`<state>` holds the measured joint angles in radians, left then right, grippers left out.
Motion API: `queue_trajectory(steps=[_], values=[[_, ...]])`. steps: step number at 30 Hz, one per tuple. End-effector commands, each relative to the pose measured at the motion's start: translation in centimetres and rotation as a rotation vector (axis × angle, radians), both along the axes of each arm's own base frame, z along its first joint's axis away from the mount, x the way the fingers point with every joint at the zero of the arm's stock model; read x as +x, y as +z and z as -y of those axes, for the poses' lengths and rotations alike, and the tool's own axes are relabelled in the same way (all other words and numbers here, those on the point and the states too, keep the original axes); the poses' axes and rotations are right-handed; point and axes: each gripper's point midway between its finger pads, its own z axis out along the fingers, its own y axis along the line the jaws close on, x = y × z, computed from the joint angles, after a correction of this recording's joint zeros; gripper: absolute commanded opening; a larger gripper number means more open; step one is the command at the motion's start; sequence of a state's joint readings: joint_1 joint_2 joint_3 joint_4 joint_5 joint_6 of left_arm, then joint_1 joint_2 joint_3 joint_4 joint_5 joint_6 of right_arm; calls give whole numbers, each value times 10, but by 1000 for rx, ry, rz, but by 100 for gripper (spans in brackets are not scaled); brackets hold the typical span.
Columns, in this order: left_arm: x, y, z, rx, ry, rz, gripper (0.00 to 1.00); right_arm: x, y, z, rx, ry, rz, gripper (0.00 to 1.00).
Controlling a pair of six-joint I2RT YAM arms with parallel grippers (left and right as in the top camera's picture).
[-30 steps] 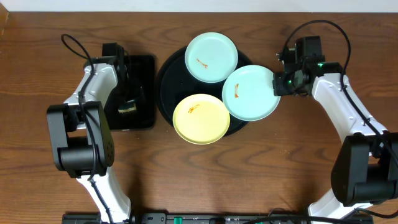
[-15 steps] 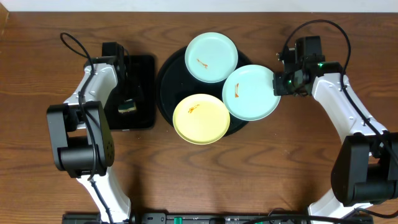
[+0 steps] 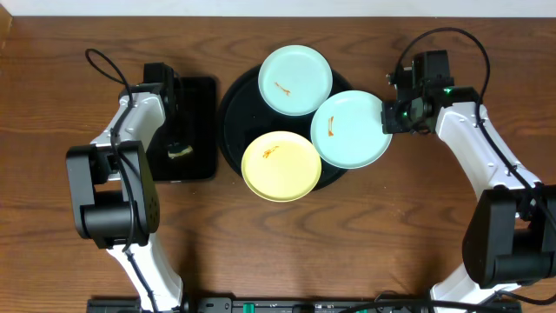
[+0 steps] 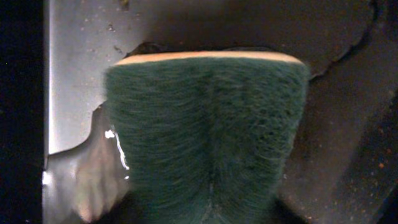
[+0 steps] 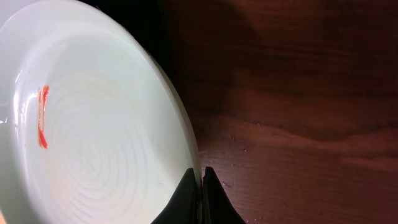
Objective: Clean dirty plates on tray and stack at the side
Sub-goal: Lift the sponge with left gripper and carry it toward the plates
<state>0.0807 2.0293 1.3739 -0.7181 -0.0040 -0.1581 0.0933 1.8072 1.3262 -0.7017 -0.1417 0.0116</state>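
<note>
The round black tray (image 3: 233, 104) holds three plates: a mint one (image 3: 295, 80) at the back, a yellow one (image 3: 281, 165) in front, and a mint one (image 3: 350, 129) overhanging its right rim. All three carry orange smears. My right gripper (image 3: 388, 118) is shut on that right plate's edge; in the right wrist view its black fingertips (image 5: 201, 177) pinch the rim of the plate (image 5: 93, 124). My left gripper (image 3: 178, 142) points down over a green sponge (image 3: 180, 152). The sponge (image 4: 205, 124) fills the left wrist view, creased down its middle and squeezed between the dark fingers (image 4: 124, 214).
A smaller rectangular black tray (image 3: 201, 96) lies left of the round one, under the sponge; its wet, glossy floor (image 4: 74, 74) shows in the left wrist view. Bare wooden table (image 3: 391, 226) lies in front and to the right of the plates.
My left gripper's jaws have closed in on the sponge, which now looks narrower from above. The right arm and the plates have not moved.
</note>
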Motion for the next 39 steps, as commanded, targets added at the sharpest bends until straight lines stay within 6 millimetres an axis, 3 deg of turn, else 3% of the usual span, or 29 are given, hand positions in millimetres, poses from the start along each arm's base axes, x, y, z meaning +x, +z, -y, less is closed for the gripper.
queue_trajectory(steps=[1,2,6,14,18,21,26,36,39], values=[[-2,-5,-3,8,-3,-14,19,-1,-3,-6,7,6,-9,1],[-2,-5,-3,8,-3,-12,10,-1,-3,-6,7,6,-9,1],[5,12,-3,11,-3,21,8,-1,-3,-6,7,6,-9,1],[10,107,1,1,-8,235,8,-2,-3,-6,7,6,-11,1],[5,140,11,-47,-23,309,7,-4,-4,-6,6,6,-20,1],[-1,141,15,-62,-38,293,8,-4,-5,-6,6,6,-23,1],[-9,133,46,-221,-167,249,8,-5,-5,-6,6,6,-24,1],[-18,129,47,-229,-158,208,8,-5,-5,-6,6,5,-24,1],[-19,126,39,-186,-133,195,8,-5,-5,-6,9,-3,-25,1]])
